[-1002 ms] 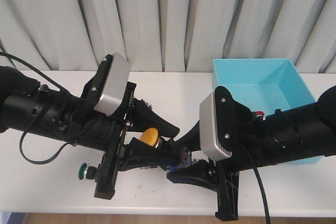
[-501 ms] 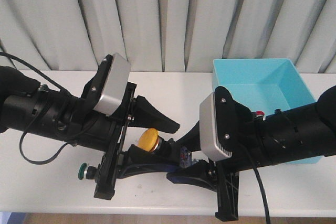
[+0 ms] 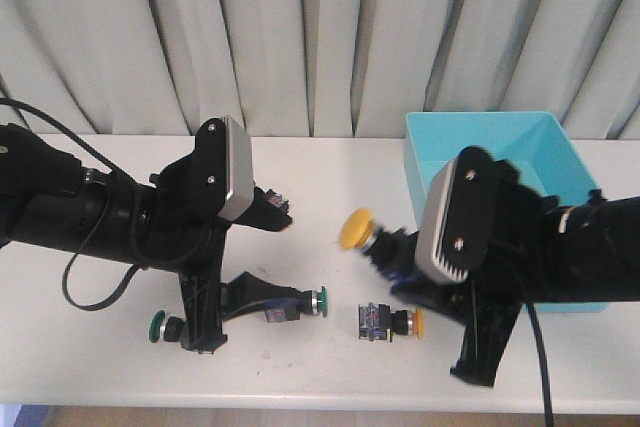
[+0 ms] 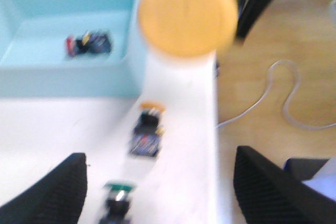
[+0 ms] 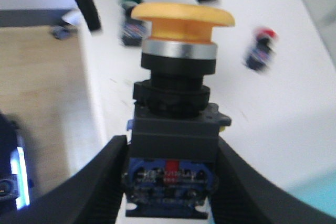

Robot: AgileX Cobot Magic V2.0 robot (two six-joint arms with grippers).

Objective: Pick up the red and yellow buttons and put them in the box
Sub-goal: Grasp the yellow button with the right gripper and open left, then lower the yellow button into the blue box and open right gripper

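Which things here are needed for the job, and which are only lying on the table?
For the job:
held yellow button, in the right pincer
loose yellow button
red button on the table
red button in the box
box

Lying about:
middle green button
left green button

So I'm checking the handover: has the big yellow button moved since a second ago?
Yes. The yellow button has gone right, toward the box, and now sits clamped in the right claw; the left claw is open.
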